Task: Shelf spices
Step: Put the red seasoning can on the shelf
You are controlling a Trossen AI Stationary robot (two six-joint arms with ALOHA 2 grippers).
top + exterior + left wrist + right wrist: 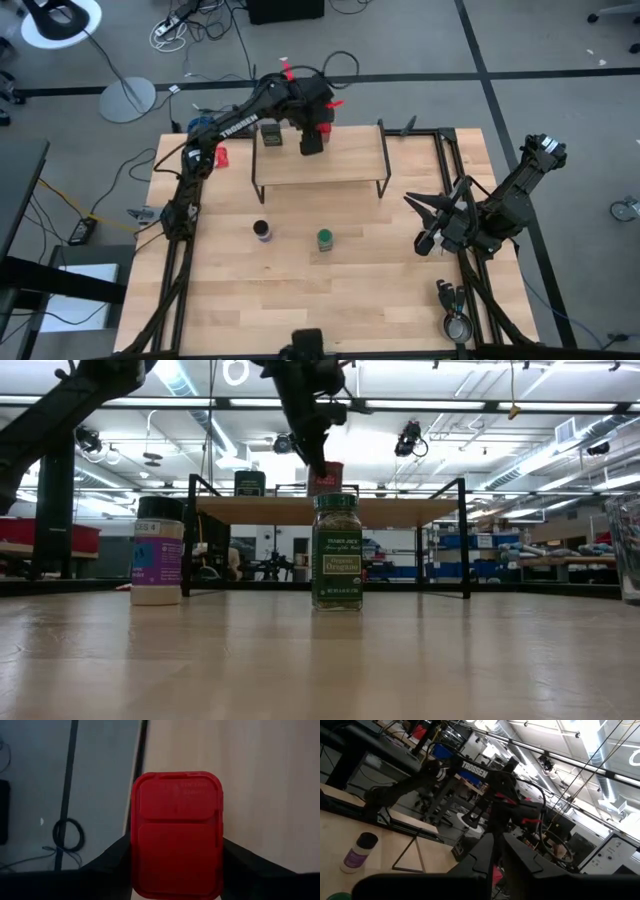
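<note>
My left gripper (312,138) reaches over the shelf (330,165), a light plank on thin black legs, and is shut on the red square tin (176,832). The dark olive tin (271,133) stands on the plank beside it and shows there in the low view as well (249,483). On the table in front of the shelf stand the dark-capped jar with a purple label (262,230) (157,550) and the green jar (325,239) (337,550). My right gripper (415,206) waits shut at the table's right side. My left gripper pinches the red tin between its two fingers (112,859), one on each of two opposite side walls (134,855) just below the lid. The fingers come from above, pointing down. The tin is upright over the shelf's plank (260,780); whether its base rests there is hidden.
A flat red packet (222,157) lies at the table's left edge beside the shelf. A metal cup with tools (458,322) stands near the right front corner. The plank is bare to the right of the red tin. Black frame rails run along both table sides.
</note>
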